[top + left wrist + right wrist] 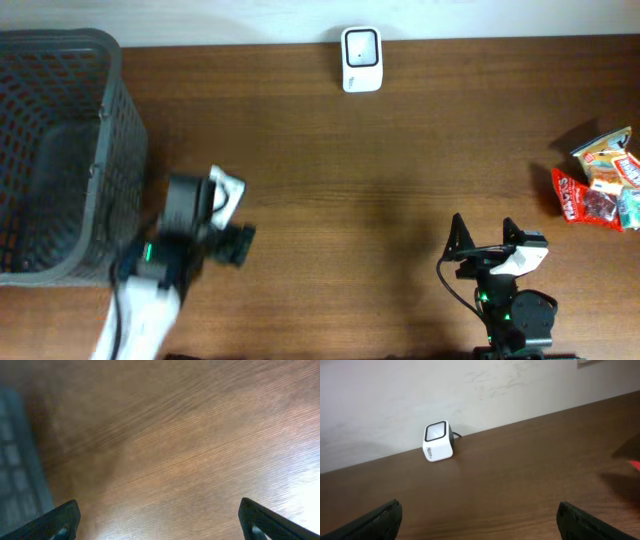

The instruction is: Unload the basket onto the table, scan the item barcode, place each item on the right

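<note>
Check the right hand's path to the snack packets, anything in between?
Nothing visible. Bare wood lies between the right hand and the snack packets at the table's right edge. The scanner sits far off by the wall.

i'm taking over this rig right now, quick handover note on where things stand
Left gripper: open, empty, over bare table beside the basket.
Right gripper: open, empty, near the front edge.
Scanner: at the far edge, by the wall.
Snack packets: piled at the right edge, untouched.
Done: nothing picked or scanned.
Left: grasp a packet and show its barcode to the scanner.
</note>
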Controlling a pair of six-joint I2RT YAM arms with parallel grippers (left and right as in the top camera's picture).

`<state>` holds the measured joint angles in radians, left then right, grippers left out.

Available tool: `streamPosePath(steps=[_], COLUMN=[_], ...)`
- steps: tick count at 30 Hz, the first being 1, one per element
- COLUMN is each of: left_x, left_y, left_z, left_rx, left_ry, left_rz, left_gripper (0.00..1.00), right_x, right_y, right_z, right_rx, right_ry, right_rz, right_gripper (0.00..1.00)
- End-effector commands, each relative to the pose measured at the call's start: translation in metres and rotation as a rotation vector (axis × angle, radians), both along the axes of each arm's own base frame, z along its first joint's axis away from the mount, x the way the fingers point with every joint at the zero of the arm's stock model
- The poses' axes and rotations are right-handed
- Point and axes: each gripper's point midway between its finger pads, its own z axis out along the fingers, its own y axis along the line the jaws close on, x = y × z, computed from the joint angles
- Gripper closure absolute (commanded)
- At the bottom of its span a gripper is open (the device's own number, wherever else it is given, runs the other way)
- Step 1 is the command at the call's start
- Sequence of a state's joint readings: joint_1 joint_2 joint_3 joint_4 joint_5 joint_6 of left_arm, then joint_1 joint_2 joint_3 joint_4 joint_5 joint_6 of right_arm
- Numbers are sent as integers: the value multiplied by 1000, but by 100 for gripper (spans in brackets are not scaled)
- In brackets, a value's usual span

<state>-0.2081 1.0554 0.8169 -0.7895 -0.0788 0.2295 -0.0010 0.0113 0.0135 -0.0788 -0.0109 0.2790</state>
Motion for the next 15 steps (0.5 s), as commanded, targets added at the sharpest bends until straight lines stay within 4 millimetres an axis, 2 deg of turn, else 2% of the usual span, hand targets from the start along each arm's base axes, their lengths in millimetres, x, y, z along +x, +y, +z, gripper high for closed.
streamPosePath(steps=[1,3,7,10,15], left_x=[-24,-28,-30,-30,-21], left_y=[20,27,37,46,50], left_z=[5,15,25,24,33], left_rx=[38,36,7,-10,-50], left_ry=[-212,-390,-614,-695,-855], left_rz=[29,47,90,127,136], left_gripper=[1,1,1,1,1], right_x=[0,0,0,0,0], right_y=[0,0,0,0,0], right_z=[-3,-3,-3,-3,-3], right_rx=[-11,-11,-11,-11,-11], right_ry=[3,3,3,3,3], right_rz=[-4,-4,-4,-4,-4], right_gripper=[2,2,2,2,2])
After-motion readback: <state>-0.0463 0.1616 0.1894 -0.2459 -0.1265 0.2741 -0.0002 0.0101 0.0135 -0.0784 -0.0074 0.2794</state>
